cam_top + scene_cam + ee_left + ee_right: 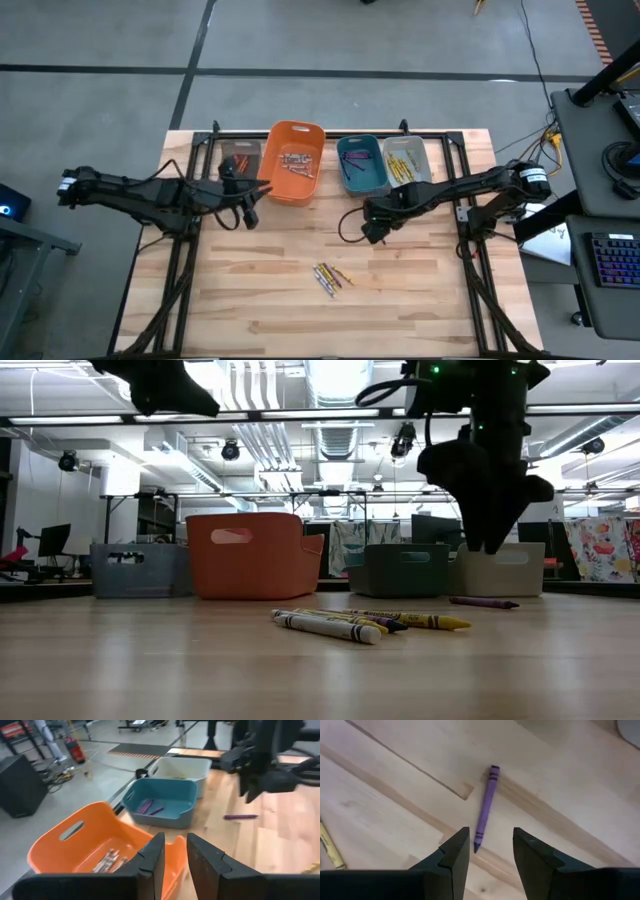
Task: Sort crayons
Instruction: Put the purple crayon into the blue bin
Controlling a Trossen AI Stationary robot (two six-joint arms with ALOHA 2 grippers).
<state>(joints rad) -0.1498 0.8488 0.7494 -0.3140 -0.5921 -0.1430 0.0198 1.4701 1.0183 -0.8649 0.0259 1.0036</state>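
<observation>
1. Pale wooden plank tabletop [260, 300] carries a small loose cluster of short wax crayons [330, 277], yellow, greyish and purple, lying flat near its front centre, at about six o'clock in the high view.
2. One purple wax crayon [485, 808] lies flat on the wood apart from the cluster, towards two o'clock of it, directly under the right gripper [487, 851]. That gripper's dark fingers stand open, one on each side of the crayon's tip, above it and holding nothing.
3. Left gripper [174, 857] hovers at about ten o'clock from the cluster, above the near rim of the orange plastic bin [295, 160]. Its fingers are parted by a narrow gap with nothing between them.
4. Along the far edge, at twelve o'clock, four bins sit in a row: a dark grey plastic bin [240, 158], the orange one holding greyish crayons, a teal plastic bin [361, 165] holding purple ones, and a pale beige plastic bin [405, 158] holding yellow ones.
</observation>
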